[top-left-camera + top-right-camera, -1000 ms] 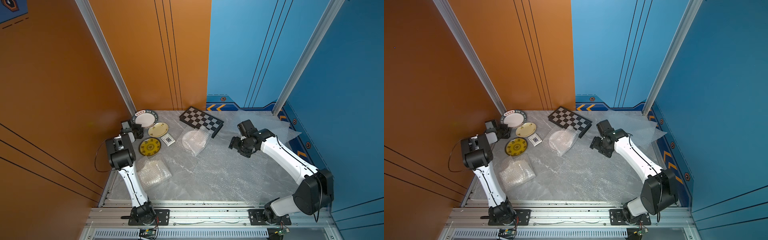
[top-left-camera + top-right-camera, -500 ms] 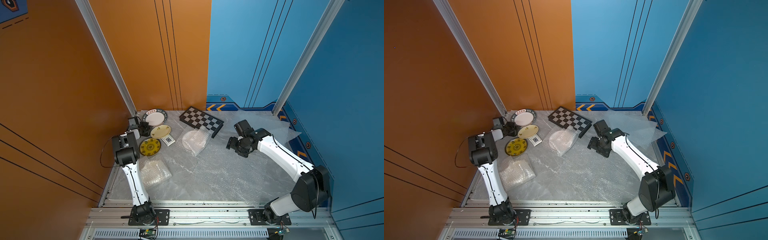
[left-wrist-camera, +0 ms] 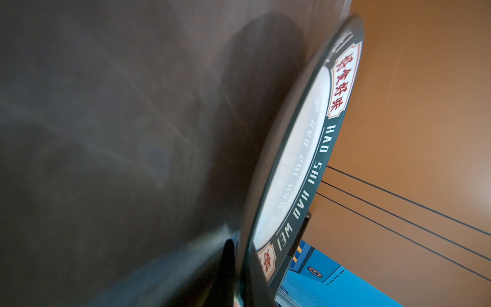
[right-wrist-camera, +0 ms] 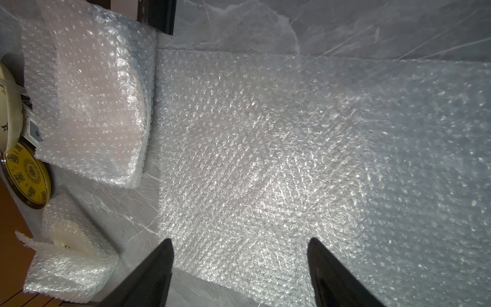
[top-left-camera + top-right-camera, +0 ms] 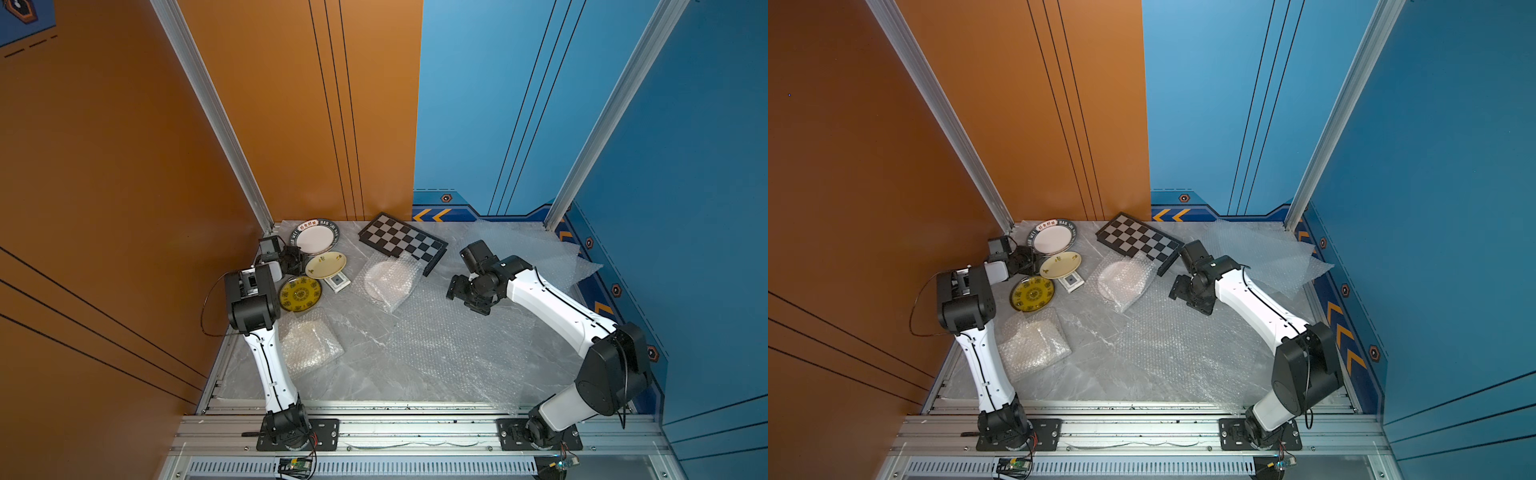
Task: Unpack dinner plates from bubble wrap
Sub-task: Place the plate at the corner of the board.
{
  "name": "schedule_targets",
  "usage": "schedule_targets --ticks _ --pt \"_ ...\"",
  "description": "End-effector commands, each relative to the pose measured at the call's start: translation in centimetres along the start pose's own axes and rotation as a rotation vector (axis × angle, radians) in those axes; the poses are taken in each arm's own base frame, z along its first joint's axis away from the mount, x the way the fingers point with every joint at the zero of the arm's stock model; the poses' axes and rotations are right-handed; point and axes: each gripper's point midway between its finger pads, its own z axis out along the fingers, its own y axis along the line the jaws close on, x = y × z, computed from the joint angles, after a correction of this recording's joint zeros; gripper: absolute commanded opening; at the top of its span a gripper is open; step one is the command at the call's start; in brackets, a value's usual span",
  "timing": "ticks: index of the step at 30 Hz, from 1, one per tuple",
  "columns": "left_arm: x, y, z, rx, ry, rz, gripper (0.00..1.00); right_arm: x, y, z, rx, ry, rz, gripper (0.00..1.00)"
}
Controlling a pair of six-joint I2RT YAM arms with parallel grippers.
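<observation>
The left arm rose steeply from its base, folded at the elbow and reached into the far left corner. Its left gripper was pinched tight on the rim of the white lettered-rim plate. The right arm stretched low toward the middle, wrist bent down, the right gripper spread wide and holding nothing.

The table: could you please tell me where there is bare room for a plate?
Bare table lies between the front wrapped plate and the flat bubble wrap sheet. The far-left corner, around the lettered plate, is crowded.
</observation>
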Motion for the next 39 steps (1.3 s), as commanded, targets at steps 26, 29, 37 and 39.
schedule_targets --ticks 26,29,37,39 --pt "-1.0 1.3 -2.6 0.007 -0.005 -0.002 0.24 0.7 0.0 -0.1 -0.006 0.008 -0.021 0.84" --pt "-0.6 0.8 -3.4 -0.004 0.004 0.022 0.36 1.5 -0.9 0.3 0.006 0.027 -0.014 0.84" --pt "1.1 -0.1 -6.5 -0.030 0.035 0.092 0.62 1.9 -7.2 -1.7 0.049 0.013 0.150 0.98" --pt "1.6 -0.1 -7.4 -0.033 0.042 0.102 0.69 2.2 -10.1 -2.6 0.089 0.007 0.190 1.00"
